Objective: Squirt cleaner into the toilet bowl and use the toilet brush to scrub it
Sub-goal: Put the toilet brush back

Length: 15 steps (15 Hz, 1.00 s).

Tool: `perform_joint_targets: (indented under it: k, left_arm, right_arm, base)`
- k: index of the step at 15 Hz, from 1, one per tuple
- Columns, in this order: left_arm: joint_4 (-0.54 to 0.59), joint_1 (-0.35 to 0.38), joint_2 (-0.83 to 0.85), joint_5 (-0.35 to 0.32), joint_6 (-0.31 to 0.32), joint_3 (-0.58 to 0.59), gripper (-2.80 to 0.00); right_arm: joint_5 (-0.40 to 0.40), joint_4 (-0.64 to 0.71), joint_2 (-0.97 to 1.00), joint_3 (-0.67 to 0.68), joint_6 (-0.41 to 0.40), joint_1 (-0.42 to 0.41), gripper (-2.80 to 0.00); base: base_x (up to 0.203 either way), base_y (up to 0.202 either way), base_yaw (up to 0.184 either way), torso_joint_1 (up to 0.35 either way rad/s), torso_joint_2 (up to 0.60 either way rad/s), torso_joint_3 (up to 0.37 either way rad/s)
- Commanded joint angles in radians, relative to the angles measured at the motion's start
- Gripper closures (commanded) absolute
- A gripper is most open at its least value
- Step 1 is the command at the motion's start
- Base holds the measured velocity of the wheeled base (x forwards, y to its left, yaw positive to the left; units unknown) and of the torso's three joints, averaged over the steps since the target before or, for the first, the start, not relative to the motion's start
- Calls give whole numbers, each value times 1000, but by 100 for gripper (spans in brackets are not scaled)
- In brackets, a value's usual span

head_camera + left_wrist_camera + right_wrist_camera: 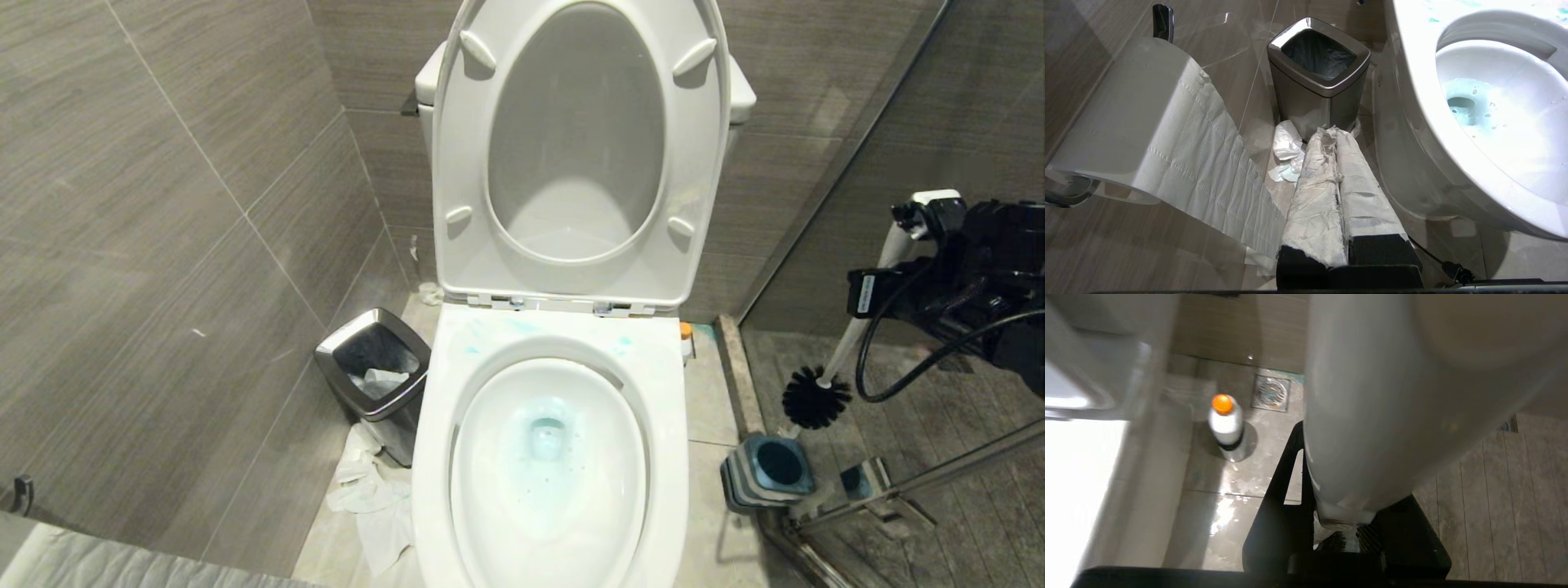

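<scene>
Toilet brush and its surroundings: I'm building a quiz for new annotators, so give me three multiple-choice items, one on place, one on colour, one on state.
1. Where is the black head of the toilet brush?
A. inside the toilet bowl
B. in the air above its holder
C. in the bin

2. What colour tints the water in the toilet bowl?
A. pale blue
B. yellow
C. pink

3. How is the right gripper?
A. open and empty
B. shut on the brush handle
C. holding a bottle

Answers: 1 B, the head hangs just over the holder, right of the bowl. 2 A, blue cleaner tints the water. 3 B, the white handle runs through its fingers.
</scene>
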Motion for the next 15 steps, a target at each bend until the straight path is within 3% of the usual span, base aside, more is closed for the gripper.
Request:
perform_joint_targets:
  k: [1, 7, 12, 15]
  left_arm:
    - [0, 0, 1, 0, 0, 2, 0]
    - [0, 0, 1, 0, 0, 2, 0]
    - [0, 0, 2, 0, 0, 2, 0]
    - [0, 0, 1, 0, 0, 2, 0]
  right_arm:
    - [-1, -40, 96, 33, 0, -31, 0]
    - [35, -74, 206, 34, -10, -37, 0]
    - [42, -208, 338, 36, -77, -50, 0]
    - [106, -326, 405, 28, -80, -51, 0]
  base:
    - [0, 0, 0, 0, 0, 0]
    - [0, 0, 0, 0, 0, 0]
    - [0, 0, 0, 0, 0, 0]
    - [0, 0, 0, 0, 0, 0]
